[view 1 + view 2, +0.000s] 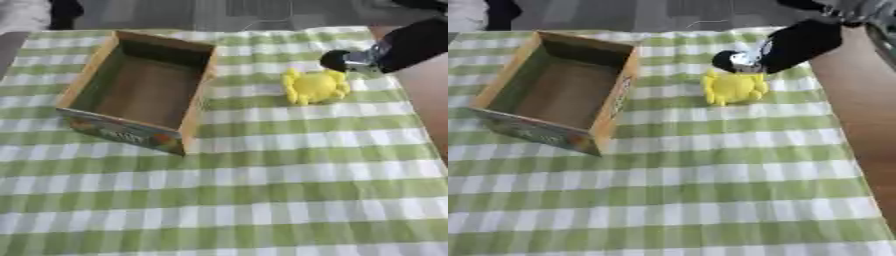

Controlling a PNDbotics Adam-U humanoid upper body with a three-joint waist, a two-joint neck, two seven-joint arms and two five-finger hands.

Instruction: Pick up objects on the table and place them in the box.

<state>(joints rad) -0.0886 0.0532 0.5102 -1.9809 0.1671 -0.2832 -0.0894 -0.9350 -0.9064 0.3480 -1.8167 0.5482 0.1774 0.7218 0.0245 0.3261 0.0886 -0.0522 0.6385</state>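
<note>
While one robot hand nears one yellow toy; one box.

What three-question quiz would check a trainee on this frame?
1. True or false: the box already holds something.
2. Which hand is near the yellow toy: A) left, B) right?
3. On which side of the box does the toy lie?

Key: 1. False, its inside shows empty. 2. B, the right hand comes in from the upper right, just behind the toy. 3. The robot's right, on the checked cloth.
</note>
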